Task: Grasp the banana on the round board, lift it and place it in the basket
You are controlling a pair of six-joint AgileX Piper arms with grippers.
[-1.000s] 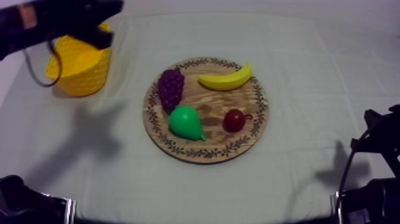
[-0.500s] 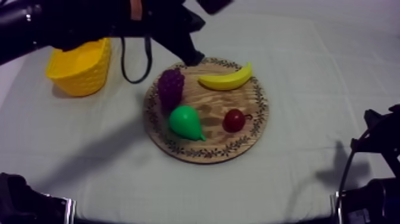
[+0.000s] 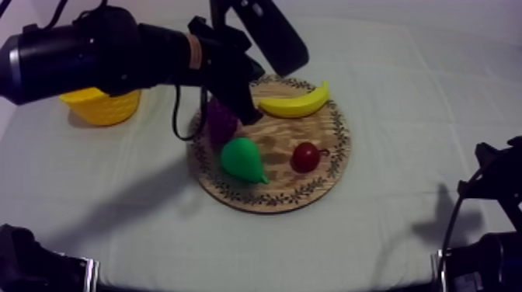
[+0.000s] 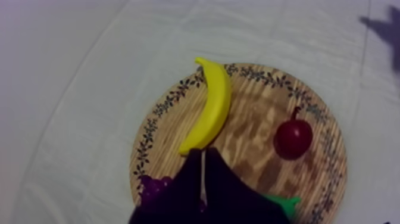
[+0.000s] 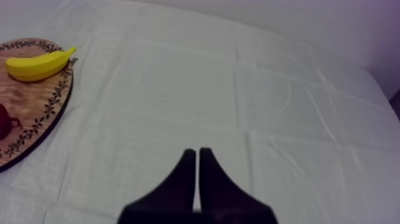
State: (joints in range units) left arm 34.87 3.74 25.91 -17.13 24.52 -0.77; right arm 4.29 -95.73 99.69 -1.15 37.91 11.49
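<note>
The yellow banana lies along the far rim of the round wooden board. My left arm reaches in from the upper left. Its gripper hovers over the board just beside the banana's left end. In the left wrist view its fingers lie together as a narrow wedge, shut on nothing, with the tip close to the end of the banana. The yellow basket stands at the far left, partly hidden by the arm. My right gripper is shut over bare cloth, well right of the board.
On the board also lie a bunch of purple grapes, half under the left arm, a green pear and a small red fruit. Open cloth lies around the board. The right arm rests low at the right edge.
My left arm has swung right from above the basket to over the board, bringing its gripper down beside the banana's left end. The fruit and the right arm have not moved.
</note>
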